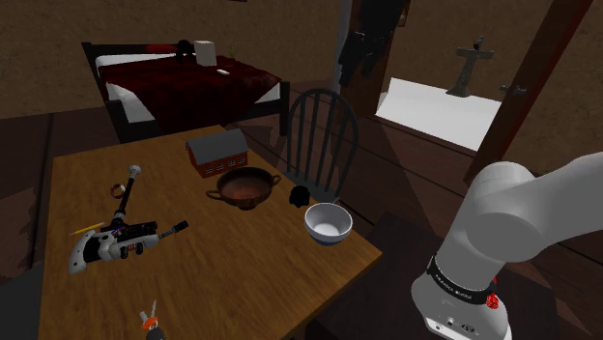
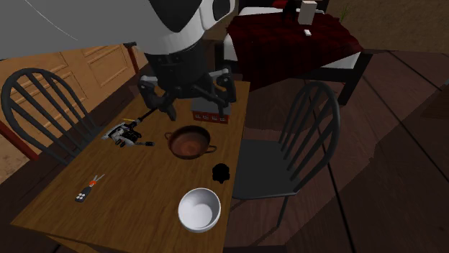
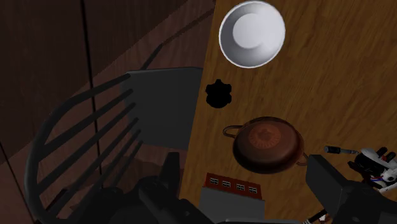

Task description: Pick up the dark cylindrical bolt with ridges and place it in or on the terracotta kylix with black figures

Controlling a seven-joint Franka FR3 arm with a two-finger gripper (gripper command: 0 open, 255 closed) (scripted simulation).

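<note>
The shoulder view looks down on one wooden table (image 1: 242, 270) carrying several things. One brown two-handled kylix (image 1: 244, 186) sits near the middle. The one dark ridged bolt (image 1: 300, 197) lies on the wood just beside it, towards the view's right, close to the table edge and apart from the kylix. One white bowl (image 1: 328, 223) stands near the bolt. One red model building (image 1: 217, 152) stands behind the kylix. At the view's left lie one white and black gadget (image 1: 116, 241) and one thin rod (image 1: 127, 189), with one small orange and black tool (image 1: 148, 324) at the near edge. One dark chair (image 1: 322, 135) faces the table, one bed (image 1: 184, 82) stands behind, and the white arm (image 1: 493, 241) rises at lower right. The second exterior view shows the gripper (image 2: 196, 109) hanging above the model building, its two fingers spread apart and holding nothing. The bolt lies between kylix and white bowl, and a second chair (image 2: 43, 100) stands at the view's left, making two chairs. The wrist view shows the two fingers wide apart and empty. The model building lies between them, the kylix beyond it, and the bolt farther on beside the table edge, untouched.
</note>
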